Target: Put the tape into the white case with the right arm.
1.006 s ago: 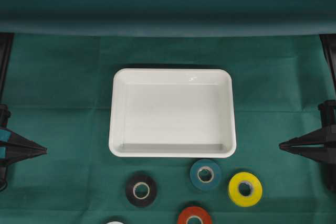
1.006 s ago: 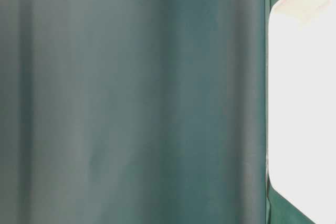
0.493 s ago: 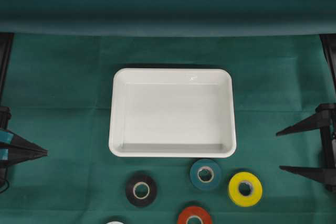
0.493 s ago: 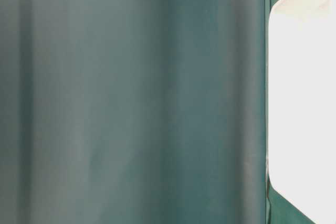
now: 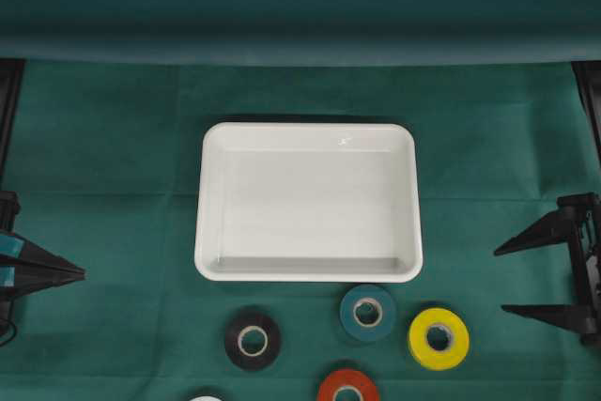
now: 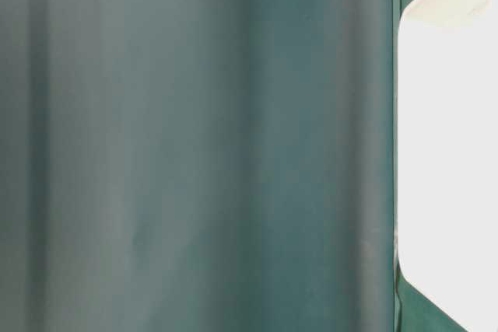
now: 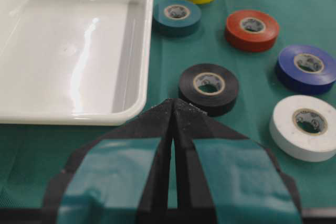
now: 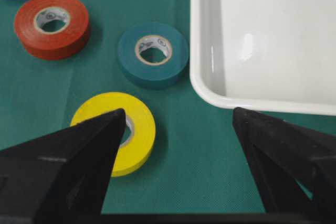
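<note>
The white case (image 5: 308, 202) lies empty in the middle of the green cloth. Along its near side lie loose tape rolls: yellow (image 5: 439, 337), teal (image 5: 367, 312), black (image 5: 252, 340) and red (image 5: 347, 388). My right gripper (image 5: 500, 280) hovers at the right edge, open wide and holding nothing. In the right wrist view it (image 8: 179, 113) points at bare cloth between the yellow roll (image 8: 134, 129) and the case's corner (image 8: 210, 90). My left gripper (image 5: 81, 273), banded light blue, rests shut at the left edge with nothing in it (image 7: 172, 102).
A blue roll (image 7: 306, 68) and a white roll (image 7: 308, 127) lie by the front edge, near the red one (image 7: 252, 30). A green backdrop (image 5: 300, 7) closes the far side. The table-level view is a blur of green with a white shape (image 6: 447, 153) at the right.
My right gripper's fingers have swung apart from shut to wide open. The left gripper, the case and the rolls have stayed where they were.
</note>
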You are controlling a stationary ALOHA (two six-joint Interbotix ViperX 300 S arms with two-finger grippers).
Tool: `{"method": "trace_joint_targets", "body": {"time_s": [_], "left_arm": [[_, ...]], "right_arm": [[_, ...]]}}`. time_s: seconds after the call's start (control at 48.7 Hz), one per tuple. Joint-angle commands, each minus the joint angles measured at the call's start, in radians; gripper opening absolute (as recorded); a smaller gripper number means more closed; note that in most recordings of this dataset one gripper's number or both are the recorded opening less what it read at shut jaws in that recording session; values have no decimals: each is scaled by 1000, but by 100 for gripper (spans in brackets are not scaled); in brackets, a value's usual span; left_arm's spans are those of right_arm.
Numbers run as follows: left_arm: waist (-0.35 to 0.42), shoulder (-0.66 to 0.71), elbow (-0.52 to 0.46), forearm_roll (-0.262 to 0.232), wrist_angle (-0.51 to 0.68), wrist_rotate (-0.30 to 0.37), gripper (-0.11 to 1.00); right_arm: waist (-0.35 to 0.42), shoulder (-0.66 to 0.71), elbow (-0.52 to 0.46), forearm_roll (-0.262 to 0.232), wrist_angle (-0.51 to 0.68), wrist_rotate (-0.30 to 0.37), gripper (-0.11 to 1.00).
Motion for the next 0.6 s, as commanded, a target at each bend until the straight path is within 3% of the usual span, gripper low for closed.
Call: {"method": "trace_joint_targets", "body": {"time_s": [0.0,0.575], "left_arm": [[-3,6,-11,-2,-5,2,0],[-2,6,-12,-2,20,0,0]], "right_arm": [[6,6,-25,-2,-3,2,88],[71,11,-21,-35,-9,-3,87]]}}
